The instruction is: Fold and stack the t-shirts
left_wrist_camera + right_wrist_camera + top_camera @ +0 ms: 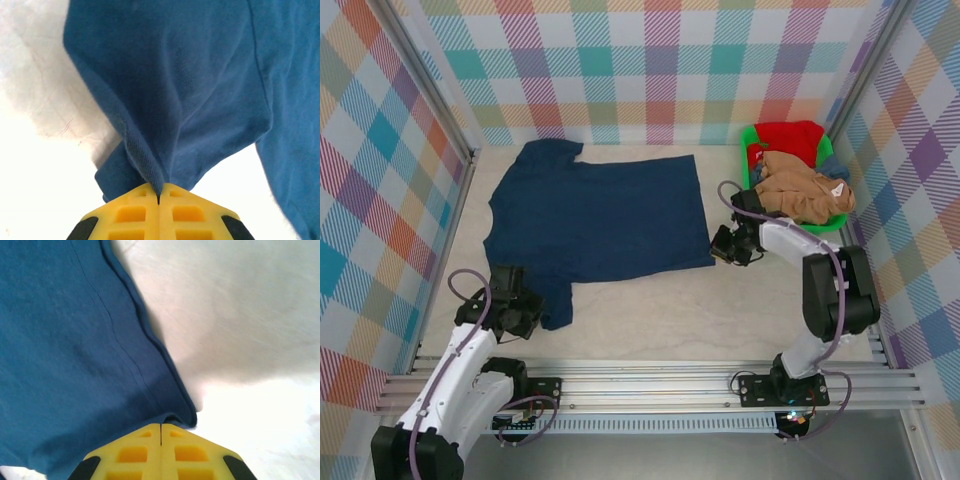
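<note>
1. Locate the work. The navy shirt (pixel 600 215) lies spread flat on the table (pixel 650 310), collar end to the left and hem to the right. The basket (pixel 748 165) stands at the far right and holds the red shirt (pixel 790 138) and the tan shirt (pixel 805 190), bunched together and not yet folded.

2. Check the left claw (pixel 525 310). It sits at the near sleeve (pixel 555 300). In the left wrist view the left claw (pixel 159 192) is pressed closed with a ridge of blue cloth pinched between its yellow fingers, and the fabric rises in a tented fold from the grip.

3. Check the right claw (pixel 725 245). It sits at the near hem corner (pixel 705 262). In the right wrist view the right claw (pixel 160 427) is also closed, with the stitched corner of the hem entering between its fingers.

4. Note the reason for this hold. The two grips lie along the shirt's near edge, one at each end. This placement lets you drag the flat shirt a little to the right and toward you while keeping it straight.

5. Caution. The left pinch looks narrow, so pull both ends evenly to avoid a slip or a skewed shirt.
</note>
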